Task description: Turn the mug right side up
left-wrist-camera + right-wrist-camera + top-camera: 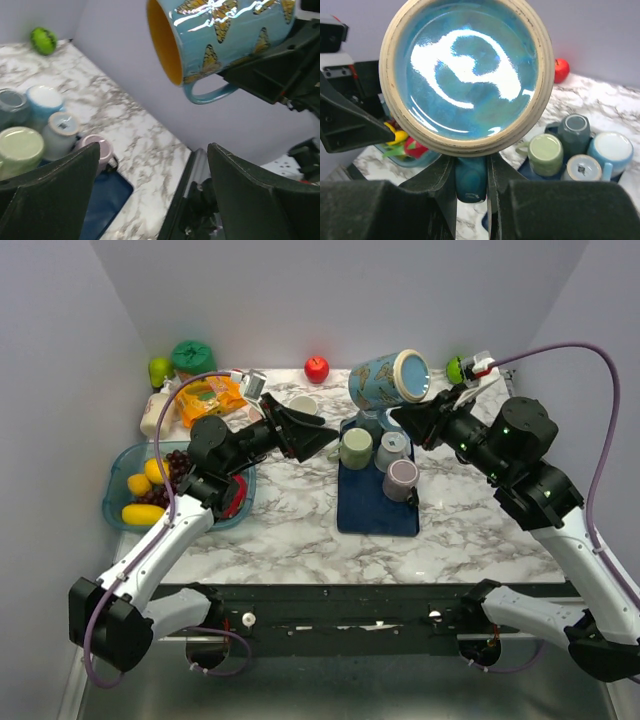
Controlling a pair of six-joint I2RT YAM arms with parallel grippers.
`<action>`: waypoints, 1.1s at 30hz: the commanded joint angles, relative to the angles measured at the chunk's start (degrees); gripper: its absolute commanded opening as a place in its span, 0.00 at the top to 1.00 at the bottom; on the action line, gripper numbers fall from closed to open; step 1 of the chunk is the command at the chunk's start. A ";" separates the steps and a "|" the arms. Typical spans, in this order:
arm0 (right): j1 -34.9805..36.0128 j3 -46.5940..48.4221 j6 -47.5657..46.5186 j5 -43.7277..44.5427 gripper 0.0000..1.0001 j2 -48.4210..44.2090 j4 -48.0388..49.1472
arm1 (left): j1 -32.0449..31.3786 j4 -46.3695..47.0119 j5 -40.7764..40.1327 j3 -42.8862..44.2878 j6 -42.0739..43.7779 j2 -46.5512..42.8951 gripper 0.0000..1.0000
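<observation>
The mug (pixel 389 379) hung in the air on its side above the far end of the mat (pixel 375 508). Its bottom faced the right arm and its yellow-lined mouth faced the left arm. Its handle pointed down, and the right gripper (pixel 471 174) pinched that handle between its two fingers, carrying the mug clear of the table (pixel 300 530). The mug was blue with butterflies on its wall.

The left gripper (pixel 324 436) stood with its fingers spread wide, lower than the mug and to its left, apart from it. From the left wrist, the mug showed above the fingers rather than between them.

Five smaller cups (pixel 355 448) sat upside down and close together on the dark blue mat, below the held mug. The table top was white marble with grey veins. A blue bin (pixel 113 502) of fruit sat at its left edge. A red apple (pixel 316 368) lay at the back and a green ball (pixel 455 368) near the back right corner. Plain pale walls (pixel 270 290) closed in the back and both sides.
</observation>
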 commanded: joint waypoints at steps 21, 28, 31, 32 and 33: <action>0.48 8.00 9.88 -13.26 0.99 0.10 18.97 | -8.19 38.21 5.05 17.37 -28.14 20.27 0.18; 0.48 6.42 9.88 -12.73 0.99 0.27 22.40 | -8.54 35.95 1.28 15.61 -26.49 18.96 0.11; 0.48 5.27 10.15 -12.91 0.99 -0.17 24.07 | -8.80 33.92 1.10 16.05 -25.78 18.69 0.10; 0.48 5.01 10.32 -12.99 0.99 -0.34 24.94 | -9.15 33.83 1.01 16.22 -25.87 18.69 0.10; 0.48 4.83 10.41 -13.08 0.99 -0.43 25.30 | -9.41 33.74 1.10 16.22 -25.95 18.78 0.12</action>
